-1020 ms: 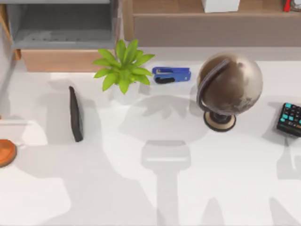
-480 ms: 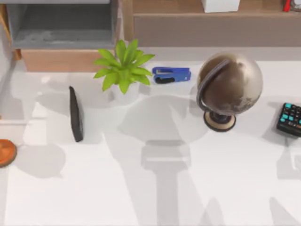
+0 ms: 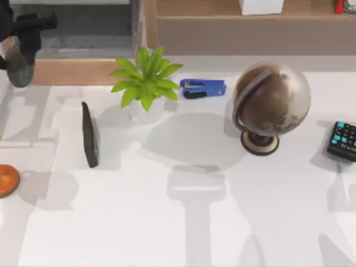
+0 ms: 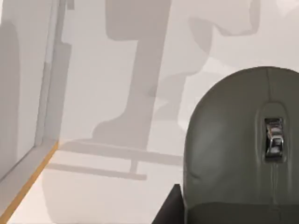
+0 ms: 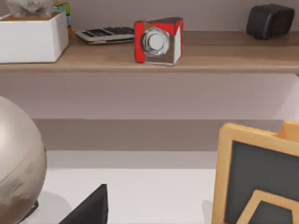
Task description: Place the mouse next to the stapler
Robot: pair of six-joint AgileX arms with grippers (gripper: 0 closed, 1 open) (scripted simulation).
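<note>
A white, smooth desk (image 3: 167, 222) is seen from above, crossed by grey shadows. Near its centre, toward 12 o'clock, a small bright blue stapler with a black base part (image 3: 203, 88) is laid flat. Just at its 9 o'clock a leafy green plant in a white pot (image 3: 146, 80) is stood, and at its 3 o'clock a brown globe on a round wooden foot (image 3: 270, 105). At the desk's 9 o'clock a thin black slab (image 3: 89, 134) is set on edge, with a round orange-brown disc (image 3: 8, 180) at the left rim. At 3 o'clock a black keypad with teal keys (image 3: 342, 141) is laid.
</note>
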